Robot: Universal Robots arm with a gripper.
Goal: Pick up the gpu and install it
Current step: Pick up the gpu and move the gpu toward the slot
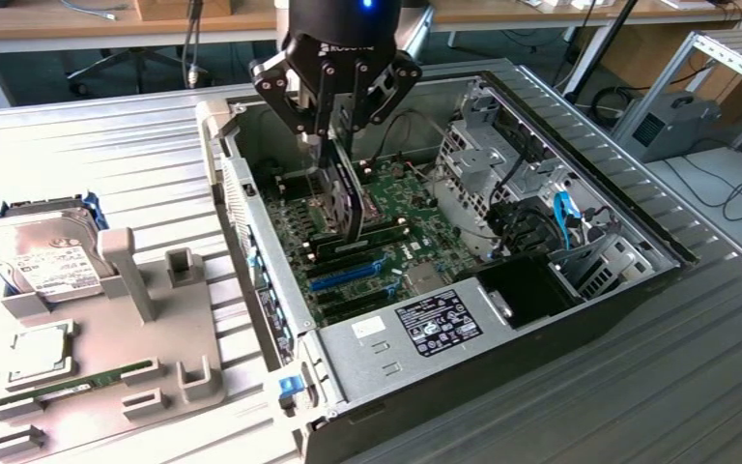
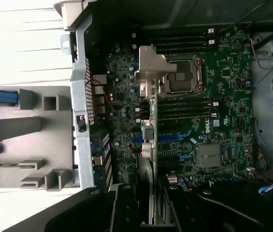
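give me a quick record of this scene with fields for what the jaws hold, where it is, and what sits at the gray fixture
jaws: closed on the gpu
gpu pose: on edge, hanging below the jaws
gpu place: inside the open computer case, over the motherboard
seated in a slot: cannot tell
gray fixture: outside the case, at the exterior view's left
at the fixture: hard drive, memory stick
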